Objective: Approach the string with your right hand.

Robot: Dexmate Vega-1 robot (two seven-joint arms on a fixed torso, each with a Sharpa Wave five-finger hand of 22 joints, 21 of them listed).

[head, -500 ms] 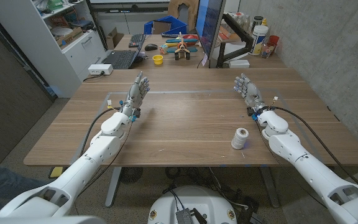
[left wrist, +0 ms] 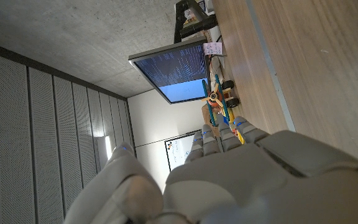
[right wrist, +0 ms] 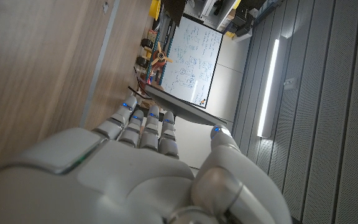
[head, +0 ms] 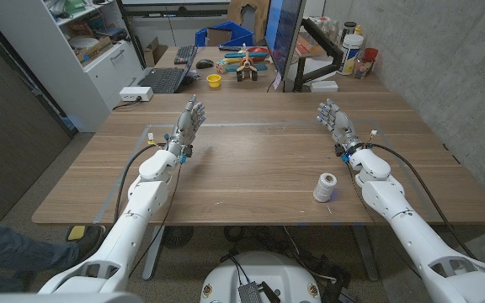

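Note:
A white spool of string [head: 325,187] stands upright on the wooden table [head: 259,160], near its front edge on the right. My right hand [head: 336,123] is further back and slightly to the right of it, fingers straight and apart, holding nothing. My left hand [head: 188,120] is at the table's left side, fingers also straight, holding nothing. In the right wrist view my right hand [right wrist: 135,168] reaches along the table with nothing in it. In the left wrist view my left hand [left wrist: 229,174] shows the same.
A monitor [head: 283,34] on a stand rises at the table's far edge, with a keyboard [head: 163,79], a yellow cup [head: 214,81] and a colourful toy plane behind. White shelves [head: 82,50] stand at the back left. A person's leg [head: 15,252] is at bottom left.
Both hands stay where they were. My left forearm has shifted slightly, and a person's leg has come further into the bottom left corner.

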